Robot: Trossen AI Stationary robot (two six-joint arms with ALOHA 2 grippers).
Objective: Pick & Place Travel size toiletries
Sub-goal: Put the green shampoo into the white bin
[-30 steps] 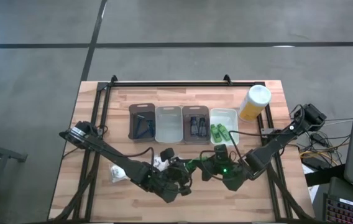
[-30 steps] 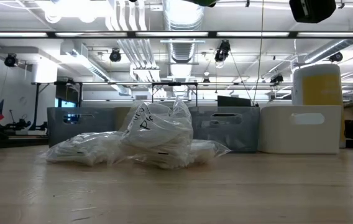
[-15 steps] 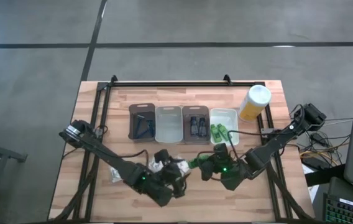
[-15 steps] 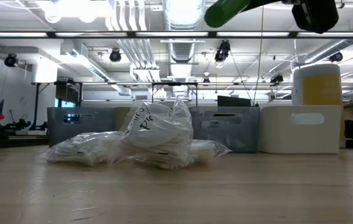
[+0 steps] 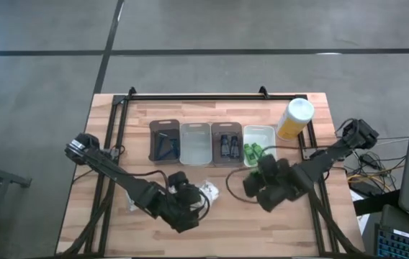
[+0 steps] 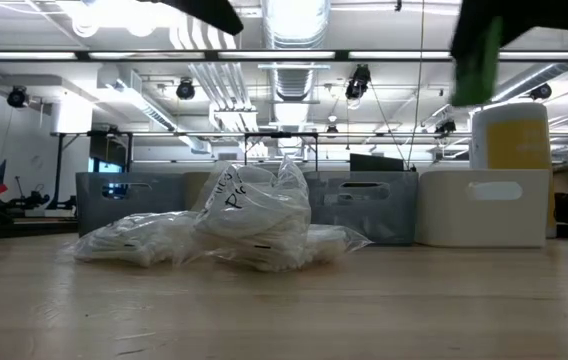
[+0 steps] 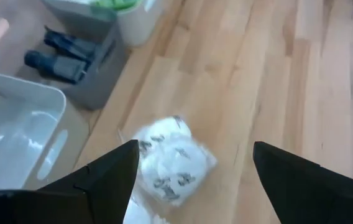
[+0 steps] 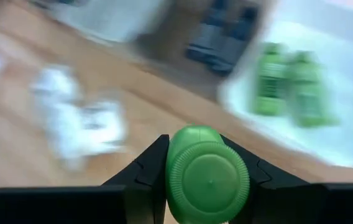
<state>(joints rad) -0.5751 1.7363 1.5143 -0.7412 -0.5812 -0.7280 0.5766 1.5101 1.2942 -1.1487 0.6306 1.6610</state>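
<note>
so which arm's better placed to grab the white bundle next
Left. Its open hand hangs right over the white bundle, empty. The right hand is shut on a green bottle and sits beside the white tray holding two more.

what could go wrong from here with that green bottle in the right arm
The right end effector grips the green bottle only by its end, so it may slip before the white tray. That tray already holds green bottles, so the drop could bounce out. The open left end effector hovers over white wrapped bundles.
</note>
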